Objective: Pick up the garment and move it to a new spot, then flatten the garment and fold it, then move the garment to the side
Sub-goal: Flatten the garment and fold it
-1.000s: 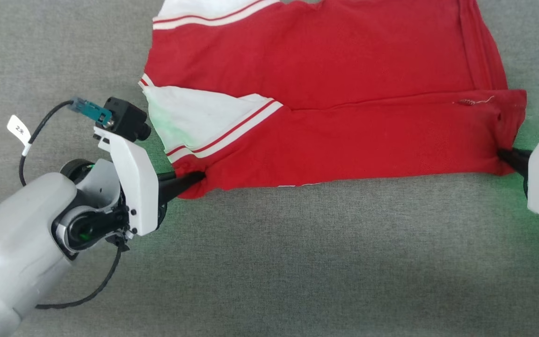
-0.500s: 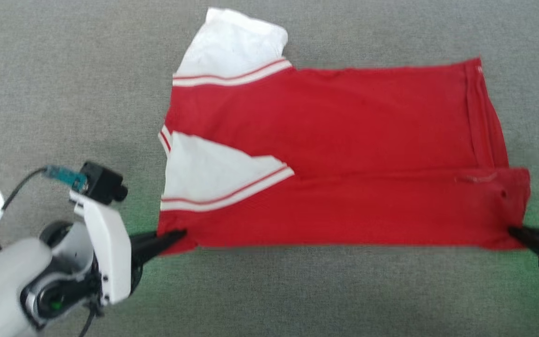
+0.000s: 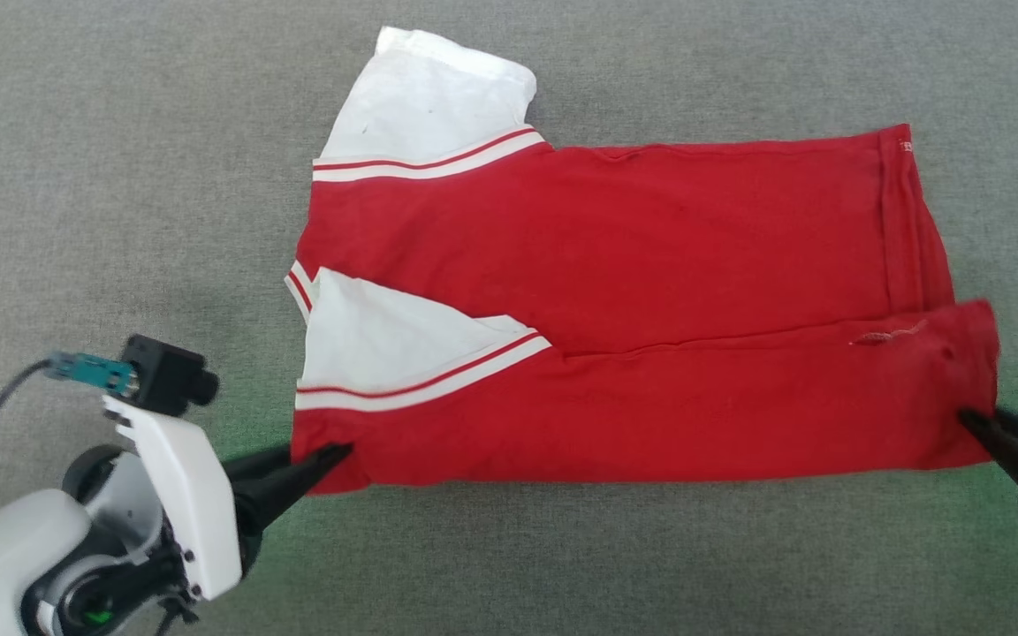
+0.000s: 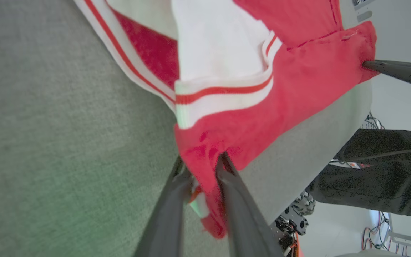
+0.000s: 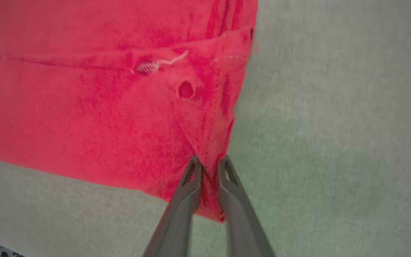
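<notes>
The garment (image 3: 633,300), a red jersey T-shirt with white red-striped sleeves, lies lengthwise on the grey surface with its near third folded over the body. Its lettering is hidden. My left gripper (image 3: 337,452) is starting to open at the near-left corner of the fold, below the folded white sleeve (image 3: 385,344); in the left wrist view red cloth bunches between the fingers (image 4: 205,167). My right gripper (image 3: 968,415) is starting to open at the near-right corner at the hem, with the garment (image 5: 95,107) still between the fingers (image 5: 209,162).
Grey felt-like surface (image 3: 120,177) spreads around the shirt on all sides. The far white sleeve (image 3: 429,97) sticks out at the back left. In the left wrist view the table edge (image 4: 319,142) drops off to dark cloth and cables (image 4: 376,178).
The head view has shifted, so the whole shirt shows lower in the picture. The near fold now lies flatter and straighter between the two grippers, which are starting to let go of the corners.
</notes>
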`<state>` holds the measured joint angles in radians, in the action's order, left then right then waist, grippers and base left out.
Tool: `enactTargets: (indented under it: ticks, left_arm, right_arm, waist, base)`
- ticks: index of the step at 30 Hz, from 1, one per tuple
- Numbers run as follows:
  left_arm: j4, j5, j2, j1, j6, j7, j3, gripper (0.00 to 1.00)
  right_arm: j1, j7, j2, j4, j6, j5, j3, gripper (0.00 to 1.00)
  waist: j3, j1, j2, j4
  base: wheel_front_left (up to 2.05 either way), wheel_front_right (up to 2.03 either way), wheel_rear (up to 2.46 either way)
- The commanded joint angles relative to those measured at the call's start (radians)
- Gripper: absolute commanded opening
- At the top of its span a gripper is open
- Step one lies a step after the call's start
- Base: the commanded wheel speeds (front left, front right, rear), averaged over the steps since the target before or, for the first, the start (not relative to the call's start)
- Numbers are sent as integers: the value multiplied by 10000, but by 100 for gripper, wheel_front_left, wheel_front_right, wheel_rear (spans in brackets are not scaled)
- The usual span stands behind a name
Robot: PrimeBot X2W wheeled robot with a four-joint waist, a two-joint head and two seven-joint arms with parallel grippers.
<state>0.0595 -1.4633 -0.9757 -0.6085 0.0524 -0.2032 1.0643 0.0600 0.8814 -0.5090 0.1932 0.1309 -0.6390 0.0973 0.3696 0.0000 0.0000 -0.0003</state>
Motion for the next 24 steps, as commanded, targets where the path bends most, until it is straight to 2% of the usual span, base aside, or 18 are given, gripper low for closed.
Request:
enactTargets:
  ticks: [1,7,10,13,17,19,21,24]
  left_arm:
    - [6,-18,-65,103,-15,248,-167,100]
    - [-251,-78,-218,139,-262,1281,-752,100]
    - [-800,40,-28,-53,-507,2230,-1233,100]
    - [-1635,600,284,-367,-754,3059,-1470,100]
    - [-2822,539,906,-985,-614,3646,-1922,100]
    - [-3471,978,1078,-1530,-601,3754,-1979,100]
    - [-4088,1367,1336,-2185,-520,3700,-1918,100]
    - [-4733,1651,1491,-2939,-456,3595,-1948,100]
  right_arm:
    - [153,-376,-25,146,-3,189,-42,100]
    - [516,-2579,418,223,-3,844,-150,100]
    - [798,-4171,918,141,-2,1276,-382,100]
    - [1047,-5696,1428,-162,-2,1741,-814,100]
    - [1404,-7844,1901,-465,-5,2184,-1521,100]
    - [1613,-8724,2104,-648,-3,2393,-1765,100]
    - [1759,-9412,2310,-855,-2,2491,-1938,100]
    - [1903,-9874,2447,-1007,-3,2540,-2093,100]
  waist:
    - [-11,0,0,-33]
    - [-84,0,0,-270]
    - [-64,0,0,-499]
    - [24,0,0,-825]
    - [211,0,0,-1374]
    - [337,0,0,-1677]
    - [485,0,0,-1970]
    - [655,0,0,-2277]
  base:
    - [0,0,0]
    - [0,0,0]
    - [0,0,0]
    - [0,0,0]
    - [0,0,0]
    - [0,0,0]
    - [0,0,0]
    - [0,0,0]
